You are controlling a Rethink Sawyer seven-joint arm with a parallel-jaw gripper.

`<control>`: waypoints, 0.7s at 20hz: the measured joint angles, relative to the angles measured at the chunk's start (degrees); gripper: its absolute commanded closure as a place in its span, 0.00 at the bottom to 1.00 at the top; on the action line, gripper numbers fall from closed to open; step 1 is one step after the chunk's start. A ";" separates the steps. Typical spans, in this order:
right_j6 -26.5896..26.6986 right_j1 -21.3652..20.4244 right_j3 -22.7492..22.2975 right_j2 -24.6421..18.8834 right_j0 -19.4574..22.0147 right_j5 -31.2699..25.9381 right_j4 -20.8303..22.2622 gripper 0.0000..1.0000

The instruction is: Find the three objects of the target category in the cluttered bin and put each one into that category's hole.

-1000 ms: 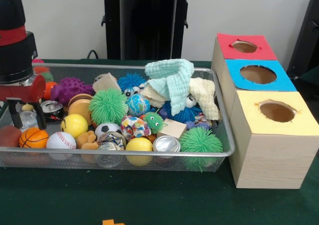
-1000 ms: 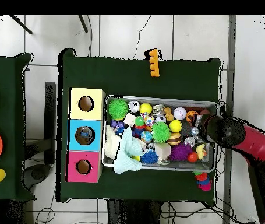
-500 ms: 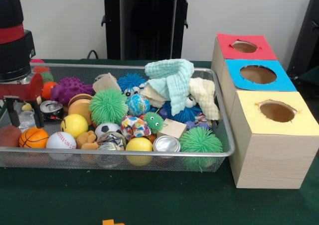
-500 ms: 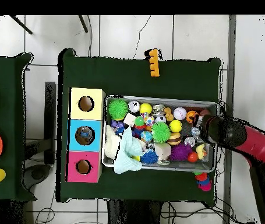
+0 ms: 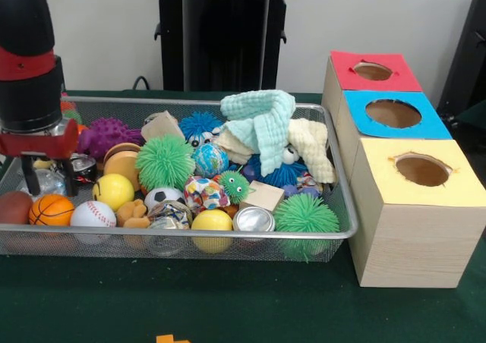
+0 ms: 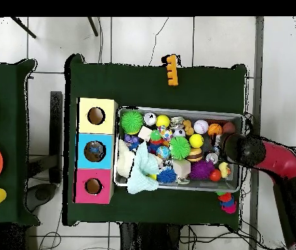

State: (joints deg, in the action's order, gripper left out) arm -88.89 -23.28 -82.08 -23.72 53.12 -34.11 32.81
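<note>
The end effector (image 5: 47,177) has shifted right along the wire bin (image 5: 190,240)'s left end, fingers spread and seemingly empty, over the clear crumpled plastic; the search goes on.

A wire mesh bin (image 5: 228,240) sits crammed with balls, spiky toys and cloths on a green table (image 5: 250,305). At nine o'clock, the robot's gripper (image 5: 47,174) hangs over the clutter, fingers spread, above a basketball (image 5: 51,210) and baseball (image 5: 93,214). At three o'clock stand red (image 5: 372,71), blue (image 5: 392,114) and yellow (image 5: 422,170) holed boxes.
</note>
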 measured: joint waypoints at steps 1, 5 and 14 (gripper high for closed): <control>0.00 0.32 0.05 0.09 -0.23 0.06 0.46 0.00; 0.00 2.02 0.35 0.29 -1.25 0.54 2.82 0.00; 0.00 3.81 1.08 0.25 -2.27 2.96 5.13 0.00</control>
State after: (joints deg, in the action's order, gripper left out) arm -88.89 -19.48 -81.01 -23.47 50.85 -31.15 37.94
